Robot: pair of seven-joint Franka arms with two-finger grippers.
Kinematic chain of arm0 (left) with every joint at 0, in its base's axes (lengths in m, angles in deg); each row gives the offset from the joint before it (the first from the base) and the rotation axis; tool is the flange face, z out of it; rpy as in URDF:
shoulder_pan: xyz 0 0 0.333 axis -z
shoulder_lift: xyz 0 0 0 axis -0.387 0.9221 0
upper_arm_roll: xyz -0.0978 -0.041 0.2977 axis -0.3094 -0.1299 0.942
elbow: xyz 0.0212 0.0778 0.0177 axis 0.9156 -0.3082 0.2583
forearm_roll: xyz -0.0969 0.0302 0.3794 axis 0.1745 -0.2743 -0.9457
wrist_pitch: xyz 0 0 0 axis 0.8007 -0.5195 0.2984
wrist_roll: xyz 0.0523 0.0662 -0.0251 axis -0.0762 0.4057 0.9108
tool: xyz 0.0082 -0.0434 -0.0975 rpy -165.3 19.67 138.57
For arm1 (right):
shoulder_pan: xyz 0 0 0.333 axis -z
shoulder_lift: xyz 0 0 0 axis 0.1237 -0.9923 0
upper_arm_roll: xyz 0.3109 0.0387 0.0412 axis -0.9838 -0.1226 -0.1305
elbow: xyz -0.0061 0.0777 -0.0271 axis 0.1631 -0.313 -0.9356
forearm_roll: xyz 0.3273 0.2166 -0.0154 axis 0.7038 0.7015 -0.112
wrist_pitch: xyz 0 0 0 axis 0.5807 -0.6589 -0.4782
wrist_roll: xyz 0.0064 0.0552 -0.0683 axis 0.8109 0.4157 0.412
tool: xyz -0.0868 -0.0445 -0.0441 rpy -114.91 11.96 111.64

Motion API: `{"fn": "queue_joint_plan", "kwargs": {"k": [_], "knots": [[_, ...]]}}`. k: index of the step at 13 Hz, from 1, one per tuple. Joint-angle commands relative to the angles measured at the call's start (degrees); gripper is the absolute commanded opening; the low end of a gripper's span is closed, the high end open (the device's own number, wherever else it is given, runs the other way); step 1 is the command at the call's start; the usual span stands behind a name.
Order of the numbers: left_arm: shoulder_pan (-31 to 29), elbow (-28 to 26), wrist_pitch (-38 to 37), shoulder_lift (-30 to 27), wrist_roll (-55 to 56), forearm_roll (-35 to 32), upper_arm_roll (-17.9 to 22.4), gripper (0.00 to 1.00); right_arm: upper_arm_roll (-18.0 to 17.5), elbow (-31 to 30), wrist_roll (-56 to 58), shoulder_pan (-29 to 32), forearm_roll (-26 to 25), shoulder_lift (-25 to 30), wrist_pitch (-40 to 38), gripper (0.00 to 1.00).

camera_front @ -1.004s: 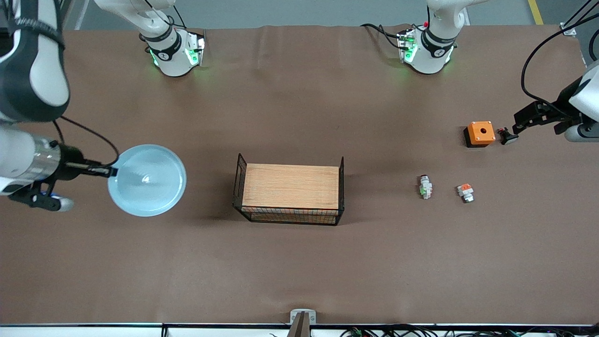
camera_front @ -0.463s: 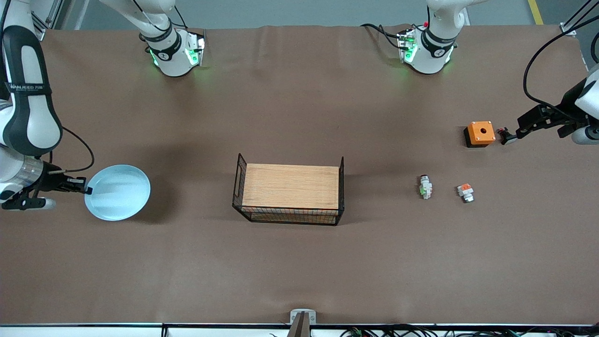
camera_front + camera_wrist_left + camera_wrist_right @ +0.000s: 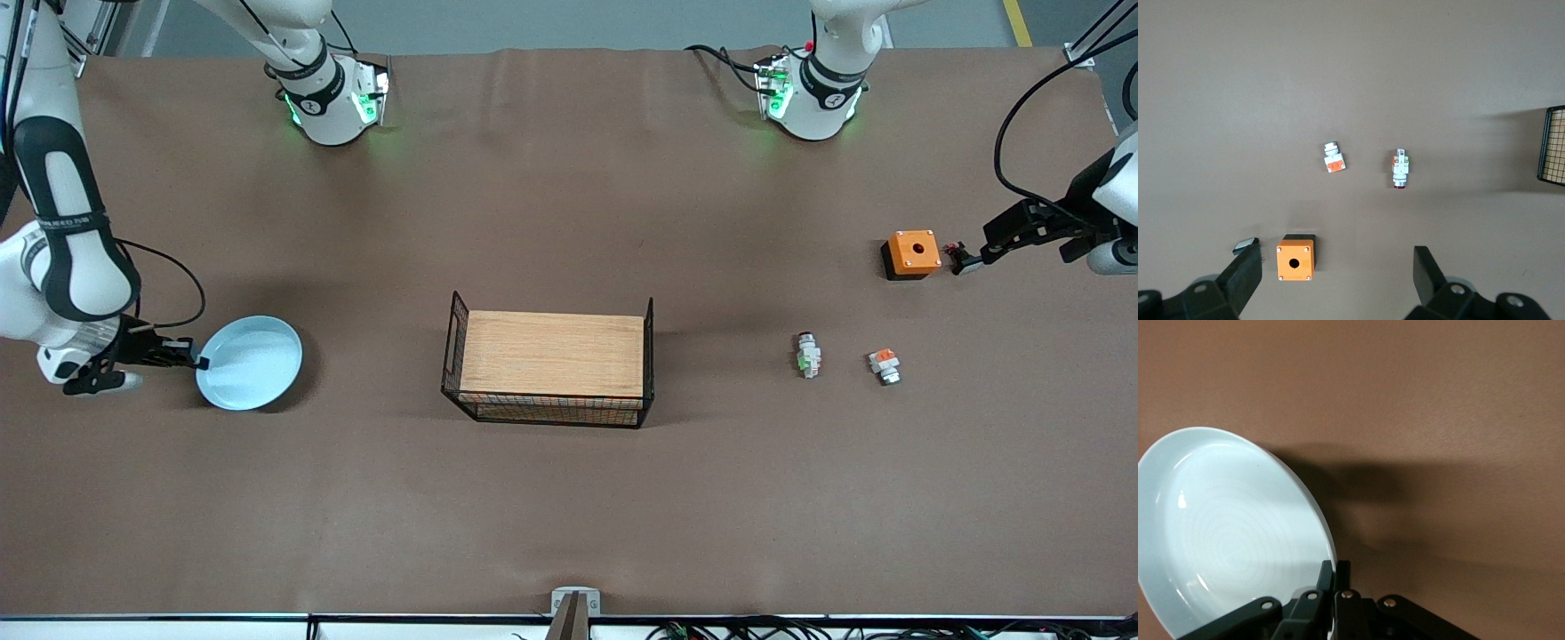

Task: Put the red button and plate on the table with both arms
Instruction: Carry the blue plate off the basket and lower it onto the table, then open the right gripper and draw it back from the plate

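Observation:
The pale-blue plate [image 3: 250,363] is held by its rim in my right gripper [image 3: 199,363], low over the brown table [image 3: 569,507] at the right arm's end, its shadow close beside it. In the right wrist view the fingers [image 3: 1326,577] pinch the plate [image 3: 1225,533] rim. The red button [image 3: 807,355], whitish with a green patch, lies on the table toward the left arm's end; it also shows in the left wrist view [image 3: 1401,170]. My left gripper [image 3: 967,260] is open and empty, over the table beside the orange box [image 3: 912,253].
A wood-topped black wire basket [image 3: 551,358] stands mid-table. A similar small part with an orange-red patch [image 3: 884,364] lies beside the red button, toward the left arm's end. In the left wrist view the orange box [image 3: 1295,260] sits between the spread fingers [image 3: 1243,275].
My right arm has carried the plate down toward the table at the right arm's end; it looks smaller and its shadow is closer. The left gripper has hardly moved.

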Motion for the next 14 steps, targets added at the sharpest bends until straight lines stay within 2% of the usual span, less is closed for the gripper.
{"fn": "queue_joint_plan", "kwargs": {"k": [1,2,3,5,7,10,11,12,14], "knots": [[12.0,0.2,0.8,-0.2,0.4,-0.1,12.1,1.00,-0.8,1.4,0.9,-0.2,1.8,-1.7,0.1,0.01],[14.6,0.4,1.1,-0.1,0.4,-0.1,14.6,1.00,-0.8,2.9,0.8,-0.9,1.2,-2.6,-0.1,0.32],[16.3,0.6,1.3,0.4,0.4,-0.1,15.9,1.00,-0.7,3.7,1.4,-1.6,1.1,-3.1,-0.1,0.99],[19.3,1.1,1.5,0.6,0.4,-0.1,18.9,1.00,-0.6,5.3,1.4,-2.5,-0.9,-3.2,-0.1,1.00],[19.2,1.3,1.5,0.6,0.4,-0.1,19.1,1.00,-0.7,6.2,0.7,-3.6,-4.8,-2.3,-0.3,1.00],[18.3,2.1,1.5,1.3,0.4,-0.2,18.8,1.00,-0.5,6.3,0.0,-5.1,-5.5,2.5,-2.0,1.00],[17.0,2.1,1.5,1.3,0.4,-0.1,17.9,1.00,-0.4,6.5,-1.6,-5.3,-5.9,3.9,-3.9,1.00],[14.5,2.1,1.5,1.3,0.4,-0.1,15.0,1.00,-0.5,6.7,-5.4,-5.8,-8.3,5.7,-6.1,1.00],[13.5,2.2,1.5,1.3,0.4,-0.1,13.6,1.00,-0.9,7.1,-17.7,-7.8,-15.1,10.5,-12.4,1.00]]}}
